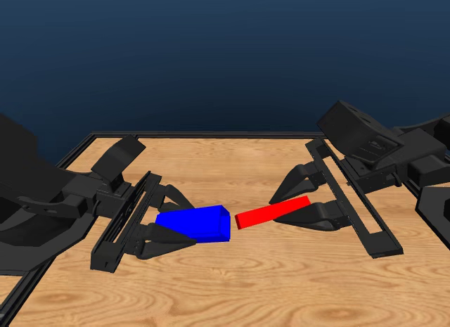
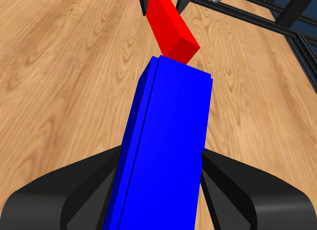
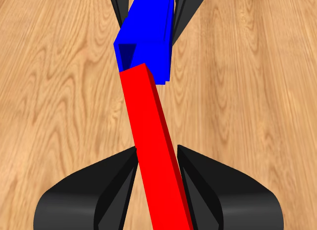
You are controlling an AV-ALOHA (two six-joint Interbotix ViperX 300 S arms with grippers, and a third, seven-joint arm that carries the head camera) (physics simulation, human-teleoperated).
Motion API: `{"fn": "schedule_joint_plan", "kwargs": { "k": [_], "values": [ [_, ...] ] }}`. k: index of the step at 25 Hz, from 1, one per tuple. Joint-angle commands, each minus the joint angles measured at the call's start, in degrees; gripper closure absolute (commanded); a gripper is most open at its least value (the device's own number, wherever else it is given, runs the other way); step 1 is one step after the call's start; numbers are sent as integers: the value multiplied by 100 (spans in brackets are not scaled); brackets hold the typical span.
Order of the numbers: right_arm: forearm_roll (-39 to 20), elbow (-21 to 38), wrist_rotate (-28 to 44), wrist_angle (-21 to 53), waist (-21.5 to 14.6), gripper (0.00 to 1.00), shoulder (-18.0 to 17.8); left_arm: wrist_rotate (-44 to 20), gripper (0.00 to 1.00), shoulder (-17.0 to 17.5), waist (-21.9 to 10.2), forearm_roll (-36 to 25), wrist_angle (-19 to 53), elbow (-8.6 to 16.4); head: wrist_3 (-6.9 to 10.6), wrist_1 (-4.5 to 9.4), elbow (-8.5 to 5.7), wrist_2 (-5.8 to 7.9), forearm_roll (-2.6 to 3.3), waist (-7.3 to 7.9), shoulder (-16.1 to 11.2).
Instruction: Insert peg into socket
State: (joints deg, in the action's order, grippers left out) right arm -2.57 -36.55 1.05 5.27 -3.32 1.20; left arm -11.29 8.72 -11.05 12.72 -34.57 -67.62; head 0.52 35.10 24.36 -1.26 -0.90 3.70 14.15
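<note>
My left gripper is shut on the blue socket, held above the table left of centre. Its hollow end faces right. Opposite it, my right gripper is shut on the red peg, which points left with its free tip a small gap from the socket's mouth. Along the left wrist view the socket runs out between the jaws with the peg just beyond its far end. From the right wrist the peg reaches toward the socket's dark opening, slightly off line with it.
The wooden table carries nothing else. A dark raised rim runs along its far edge and down the left side. Both arm bodies crowd the left and right sides.
</note>
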Motion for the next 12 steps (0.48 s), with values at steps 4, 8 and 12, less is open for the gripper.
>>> {"fn": "schedule_joint_plan", "kwargs": {
  "k": [4, 8, 12],
  "values": [
    [-71, 322, 105, 111, 18, 100, -126, 0, 100, -1, -8, -39, -201, 150, 17, 5, -61, 31, -2, 49, 16],
    [-48, 482, 117, 76, -12, 100, -281, -23, 100, -55, 14, -81, -210, 180, 20, 7, -69, 46, -1, 64, 2],
    [-48, 649, 115, 78, -1, 100, -469, -144, 100, -261, 61, -175, -209, 236, 45, 48, -66, 59, 0, 74, 8]
  ]
}}
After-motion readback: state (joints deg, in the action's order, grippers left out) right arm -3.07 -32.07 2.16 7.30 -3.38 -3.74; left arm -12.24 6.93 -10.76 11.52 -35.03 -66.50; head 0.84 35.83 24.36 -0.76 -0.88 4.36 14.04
